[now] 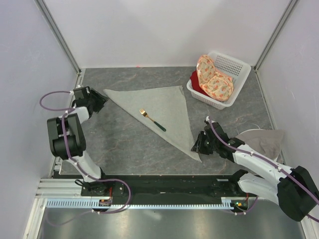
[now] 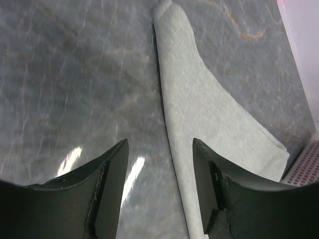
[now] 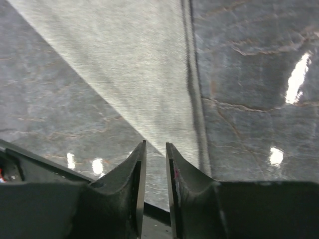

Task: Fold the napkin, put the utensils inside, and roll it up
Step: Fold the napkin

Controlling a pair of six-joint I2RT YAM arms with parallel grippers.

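One fold looks done, rolling is next | sage-grey triangular cloth napkin [image 1: 159, 107] lies mid-frame, gold-headed green-handled fork [image 1: 152, 120] on its centre | next needs corner grips, I reckon | left gripper [image 2: 159, 144] low by the upper-left corner, jaws spread | right gripper [image 3: 155, 144] at the lower-right tip, fingers nearly together, pinch unclear

sage-grey napkin [image 1: 167, 105], gold-and-green fork [image 1: 152, 120], white basket [image 1: 239, 63]

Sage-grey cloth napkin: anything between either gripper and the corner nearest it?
Nothing visible. The left gripper is open at the sage-grey cloth napkin's left corner. The right gripper is over its near corner. The gold-headed, dark-green-handled fork lies mid-cloth, clear of both.
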